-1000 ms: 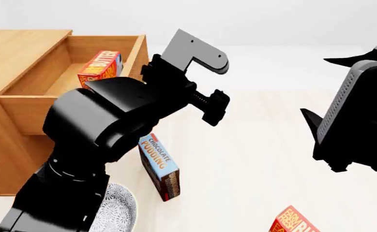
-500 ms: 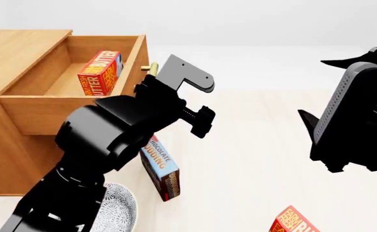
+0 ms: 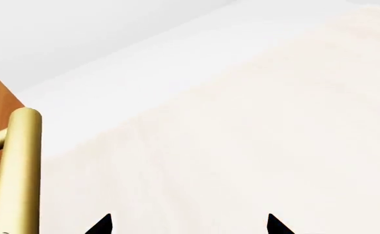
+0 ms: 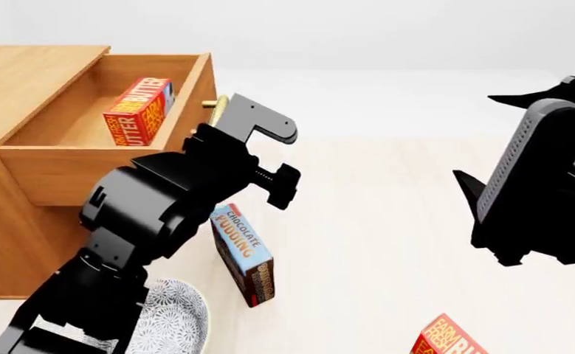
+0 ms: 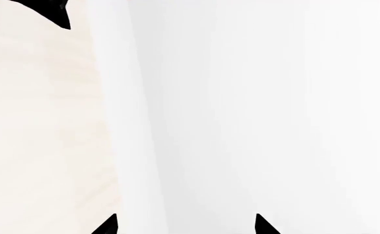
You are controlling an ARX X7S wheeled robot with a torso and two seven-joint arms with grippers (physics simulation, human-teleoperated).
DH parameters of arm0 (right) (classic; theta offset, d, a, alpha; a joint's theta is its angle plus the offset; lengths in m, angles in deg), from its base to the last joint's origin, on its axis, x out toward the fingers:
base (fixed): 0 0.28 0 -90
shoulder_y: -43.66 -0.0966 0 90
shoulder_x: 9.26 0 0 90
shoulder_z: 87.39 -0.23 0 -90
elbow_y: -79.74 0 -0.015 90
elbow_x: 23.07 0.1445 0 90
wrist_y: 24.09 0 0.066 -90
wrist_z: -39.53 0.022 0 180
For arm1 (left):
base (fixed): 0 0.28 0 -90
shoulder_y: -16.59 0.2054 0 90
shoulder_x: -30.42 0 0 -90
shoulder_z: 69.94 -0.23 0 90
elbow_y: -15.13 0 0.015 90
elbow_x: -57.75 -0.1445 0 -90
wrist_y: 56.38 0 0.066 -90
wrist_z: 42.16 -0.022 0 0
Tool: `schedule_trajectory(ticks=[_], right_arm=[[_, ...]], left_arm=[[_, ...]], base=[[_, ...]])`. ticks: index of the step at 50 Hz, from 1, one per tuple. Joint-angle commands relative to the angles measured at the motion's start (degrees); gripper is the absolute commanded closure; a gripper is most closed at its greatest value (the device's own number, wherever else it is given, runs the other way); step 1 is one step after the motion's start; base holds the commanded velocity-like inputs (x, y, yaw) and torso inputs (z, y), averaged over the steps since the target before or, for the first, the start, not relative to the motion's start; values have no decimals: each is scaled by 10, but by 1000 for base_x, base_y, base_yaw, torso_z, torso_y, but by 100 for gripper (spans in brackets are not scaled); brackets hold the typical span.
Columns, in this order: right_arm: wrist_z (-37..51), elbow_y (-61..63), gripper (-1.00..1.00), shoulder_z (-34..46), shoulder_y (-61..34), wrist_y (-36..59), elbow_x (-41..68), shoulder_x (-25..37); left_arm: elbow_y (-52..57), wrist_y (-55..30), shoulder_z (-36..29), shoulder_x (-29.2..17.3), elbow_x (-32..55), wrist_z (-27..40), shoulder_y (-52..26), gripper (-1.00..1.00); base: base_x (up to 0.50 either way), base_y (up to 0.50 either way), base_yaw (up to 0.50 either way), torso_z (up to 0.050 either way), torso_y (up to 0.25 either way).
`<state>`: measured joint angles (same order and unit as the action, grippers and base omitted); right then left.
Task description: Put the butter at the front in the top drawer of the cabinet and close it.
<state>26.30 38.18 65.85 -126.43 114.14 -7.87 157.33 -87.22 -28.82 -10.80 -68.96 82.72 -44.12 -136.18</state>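
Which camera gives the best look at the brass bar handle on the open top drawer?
The left wrist view: the brass bar handle fills its edge, close up. The head view shows only a sliver behind the left arm. The right wrist view misses it.

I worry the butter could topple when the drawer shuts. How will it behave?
The butter stands on edge, tilted, in the open top drawer, so a quick push may tip it flat. It looks like a stiff, light carton, likely to slide on the smooth wood. The walls should contain it.
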Motion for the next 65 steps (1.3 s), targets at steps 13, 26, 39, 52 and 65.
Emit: schedule_trajectory(ticks=[13, 26, 39, 52, 65], right_arm=[[32, 8, -100, -18, 12, -1, 39, 4], [29, 8, -100, -20, 11, 0, 39, 4], [22, 1, -100, -17, 9, 5, 31, -12], [21, -3, -100, -17, 11, 3, 28, -16], [24, -3, -100, -17, 15, 2, 27, -16]], left_arm=[[-54, 33, 17, -51, -15, -2, -2, -100], [-79, 43, 32, -78, -17, -5, -13, -100], [-96, 48, 48, -111, -19, -4, -14, -100], [-98, 44, 65, -139, -17, 1, -14, -100], [-97, 39, 84, -167, -15, 9, -14, -100]], base=[[0, 0, 0, 0, 0], [3, 0, 0, 0, 0], [5, 0, -2, 0, 0], [0, 0, 0, 0, 0], [0, 0, 0, 0, 0]])
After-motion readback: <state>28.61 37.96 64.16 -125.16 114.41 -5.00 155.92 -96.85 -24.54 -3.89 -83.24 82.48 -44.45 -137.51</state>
